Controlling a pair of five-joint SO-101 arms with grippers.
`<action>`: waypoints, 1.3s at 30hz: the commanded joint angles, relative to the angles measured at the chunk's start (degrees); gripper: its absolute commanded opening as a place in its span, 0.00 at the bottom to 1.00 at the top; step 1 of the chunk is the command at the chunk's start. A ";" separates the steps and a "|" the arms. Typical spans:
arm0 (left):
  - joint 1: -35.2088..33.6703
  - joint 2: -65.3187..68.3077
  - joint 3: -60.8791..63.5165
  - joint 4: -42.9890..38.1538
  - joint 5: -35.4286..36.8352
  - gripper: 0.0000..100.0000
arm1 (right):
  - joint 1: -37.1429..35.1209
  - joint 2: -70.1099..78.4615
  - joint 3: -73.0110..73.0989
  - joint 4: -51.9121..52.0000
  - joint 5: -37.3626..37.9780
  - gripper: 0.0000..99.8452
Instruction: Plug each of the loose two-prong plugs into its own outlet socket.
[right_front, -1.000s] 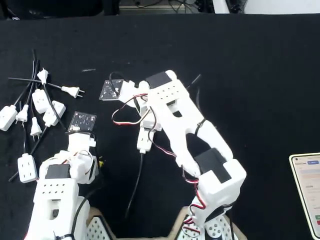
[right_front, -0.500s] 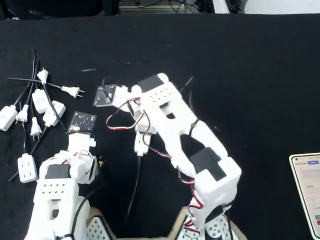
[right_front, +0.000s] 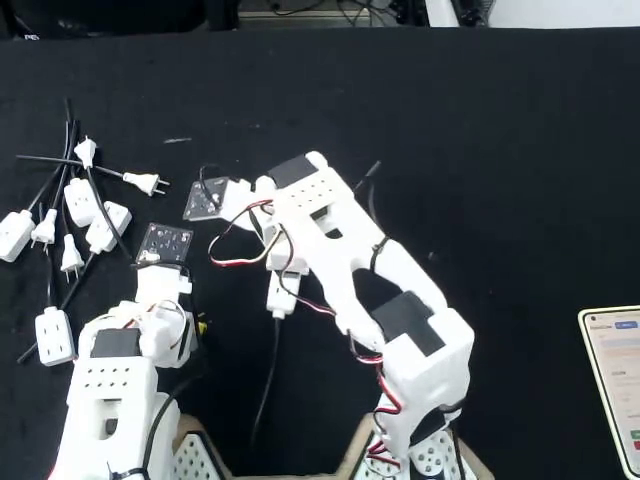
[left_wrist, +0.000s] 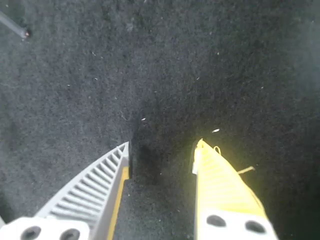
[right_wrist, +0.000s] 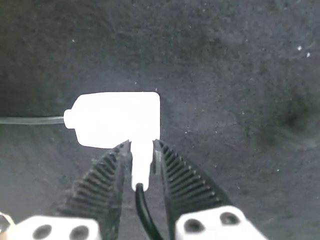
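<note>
My right gripper (right_wrist: 142, 145) is shut on a slim white plug (right_wrist: 142, 167) with a black cable. The plug's front end meets the edge of a white outlet socket (right_wrist: 117, 120) lying on the black cloth; I cannot tell how deep the prongs sit. From above, this white socket (right_front: 282, 292) pokes out beneath the right arm (right_front: 330, 230) at mid table. Several loose plugs (right_front: 146, 182) and sockets (right_front: 55, 335) lie tangled at the left. My left gripper (left_wrist: 162, 145) hovers open over bare cloth, holding nothing.
A black cable (right_front: 265, 380) trails from the outlet socket toward the table's near edge. The left arm (right_front: 120, 370) sits at the near left, beside the cable cluster. A phone-like device (right_front: 612, 385) lies at the right edge.
The right arm has swung a little to the left, carrying the white plug with it. The left arm and the loose plugs have not moved.
</note>
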 joint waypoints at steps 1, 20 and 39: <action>-0.31 -0.88 -0.31 -0.62 0.35 0.22 | 0.09 0.04 -1.71 -1.58 -5.01 0.01; -0.40 -0.88 -0.31 -0.62 0.35 0.22 | 6.42 -0.31 -1.98 0.44 -35.43 0.01; -0.48 -0.88 -0.31 -0.62 0.35 0.22 | 8.00 -7.60 0.48 0.97 -40.79 0.01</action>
